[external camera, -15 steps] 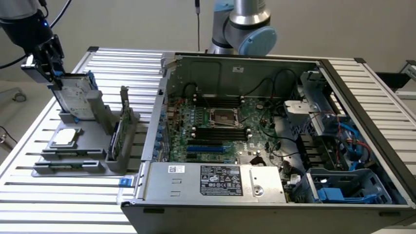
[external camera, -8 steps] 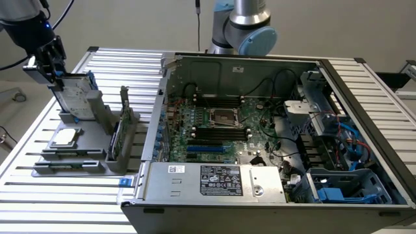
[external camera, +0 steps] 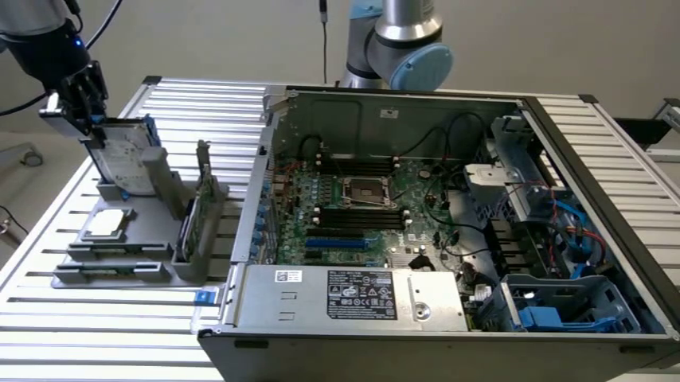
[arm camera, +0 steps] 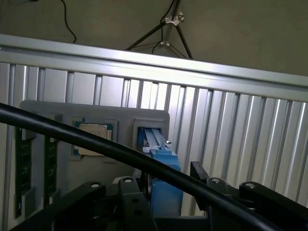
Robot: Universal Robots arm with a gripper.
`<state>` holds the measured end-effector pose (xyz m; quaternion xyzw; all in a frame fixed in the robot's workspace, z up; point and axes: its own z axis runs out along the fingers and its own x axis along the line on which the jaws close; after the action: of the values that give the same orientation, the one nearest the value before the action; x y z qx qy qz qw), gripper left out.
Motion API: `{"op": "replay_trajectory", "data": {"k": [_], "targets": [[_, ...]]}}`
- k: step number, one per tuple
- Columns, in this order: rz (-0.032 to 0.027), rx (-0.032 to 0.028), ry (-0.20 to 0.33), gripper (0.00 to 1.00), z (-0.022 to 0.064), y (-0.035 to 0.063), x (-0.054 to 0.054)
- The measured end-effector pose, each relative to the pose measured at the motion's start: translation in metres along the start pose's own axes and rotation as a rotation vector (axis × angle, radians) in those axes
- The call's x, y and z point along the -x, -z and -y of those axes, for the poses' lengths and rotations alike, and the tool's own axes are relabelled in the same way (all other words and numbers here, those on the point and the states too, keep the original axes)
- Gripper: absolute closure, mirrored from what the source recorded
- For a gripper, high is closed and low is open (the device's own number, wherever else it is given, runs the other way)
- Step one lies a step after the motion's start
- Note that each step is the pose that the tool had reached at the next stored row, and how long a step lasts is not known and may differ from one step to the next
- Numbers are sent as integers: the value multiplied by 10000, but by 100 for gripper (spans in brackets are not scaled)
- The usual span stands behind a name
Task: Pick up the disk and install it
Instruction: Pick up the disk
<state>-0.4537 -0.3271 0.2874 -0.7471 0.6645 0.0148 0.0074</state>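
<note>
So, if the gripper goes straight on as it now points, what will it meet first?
Probably the disk, standing upright in the gray holder right below the gripper; depth is hard to judge.

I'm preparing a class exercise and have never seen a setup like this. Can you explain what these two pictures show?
A robot arm with a claw works over a ribbed metal table. One picture comes from a camera standing apart, the other from a camera on the arm's wrist. On the table sit an open computer case and a grey holder. A disk with a blue frame stands upright in the holder; a square chip lies there too. The claw is open around the disk's top edge, holding nothing.
</note>
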Motion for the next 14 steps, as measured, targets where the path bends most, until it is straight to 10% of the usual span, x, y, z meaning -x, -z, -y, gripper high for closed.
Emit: {"op": "replay_trajectory", "data": {"k": [14], "targets": [[2, -4, -153, 67, -6, 1, -50]]}}
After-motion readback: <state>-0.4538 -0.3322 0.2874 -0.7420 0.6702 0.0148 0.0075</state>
